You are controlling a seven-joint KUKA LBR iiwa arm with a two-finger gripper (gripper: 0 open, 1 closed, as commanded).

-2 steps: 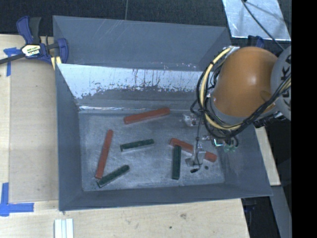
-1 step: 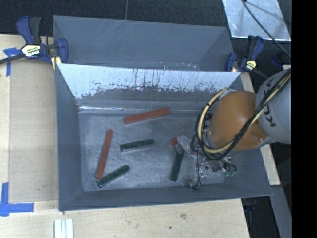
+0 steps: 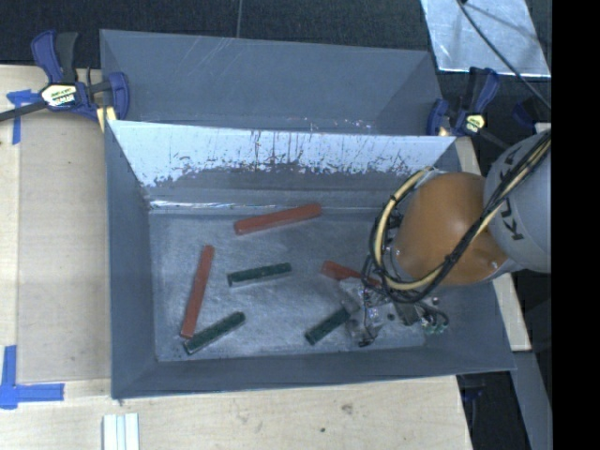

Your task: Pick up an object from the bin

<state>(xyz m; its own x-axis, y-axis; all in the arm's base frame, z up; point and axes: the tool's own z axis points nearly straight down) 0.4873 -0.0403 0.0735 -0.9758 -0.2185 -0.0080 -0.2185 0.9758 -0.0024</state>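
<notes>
My gripper is low in the bin's front right corner, under the arm's orange cover. A dark green stick lies just to its left, its right end reaching the gripper's tips. A short red stick lies just behind the gripper, partly hidden by the arm. I cannot make out whether anything sits between the fingers.
Farther left lie a dark green stick mid-floor, another dark green stick at the front left, a long red stick lying along the left side, and a red stick near the back wall.
</notes>
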